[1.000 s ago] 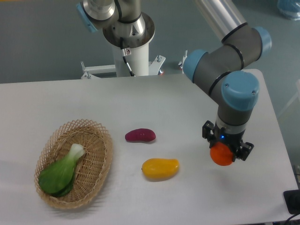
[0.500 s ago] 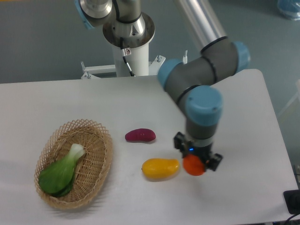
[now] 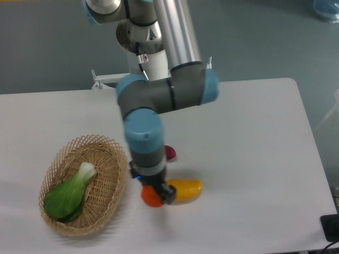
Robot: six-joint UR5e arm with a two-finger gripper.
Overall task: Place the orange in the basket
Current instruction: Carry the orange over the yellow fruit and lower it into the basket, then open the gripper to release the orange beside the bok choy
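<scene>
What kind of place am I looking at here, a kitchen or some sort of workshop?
Most likely a robotics lab, not a kitchen. A robot arm bolted to a stand works over a bare white table, carrying an orange toward a wicker basket set out like test props.

A flat white table with rounded corners [image 3: 254, 137] carries the things. On its left part sits an oval tan wicker basket with an open woven rim [image 3: 117, 182]. Near the middle lies a purple oblong vegetable [image 3: 171, 153], mostly hidden behind the arm, and just in front of it an elongated yellow-orange mango [image 3: 186, 190], the two close together but apart, both right of the basket.
</scene>
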